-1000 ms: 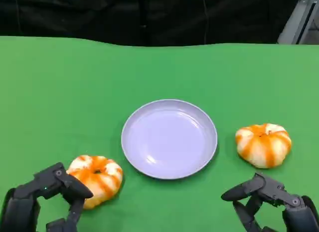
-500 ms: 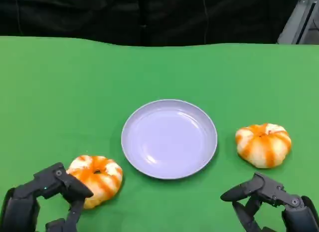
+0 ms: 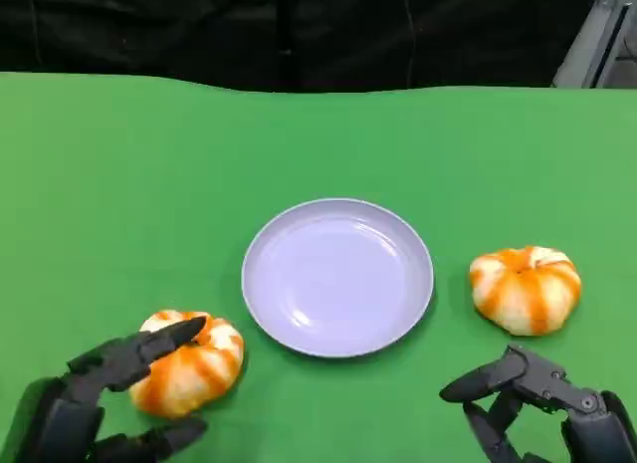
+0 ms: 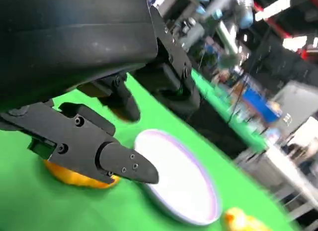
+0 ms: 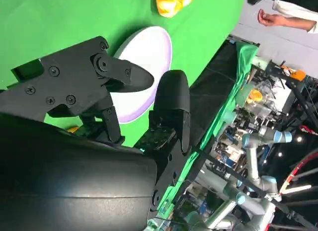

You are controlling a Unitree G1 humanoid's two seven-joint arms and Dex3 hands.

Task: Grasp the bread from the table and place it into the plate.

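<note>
A green table [image 3: 119,164] carries a pale plate [image 3: 338,277] at its middle, with one orange-striped bread [image 3: 189,361] near its front left and another bread [image 3: 526,288] well apart at the right.

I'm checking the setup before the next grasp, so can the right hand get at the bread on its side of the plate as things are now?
Probably yes. The right hand is shut just short of the right bread, with only bare green table between them; the plate sits off to the side.
</note>
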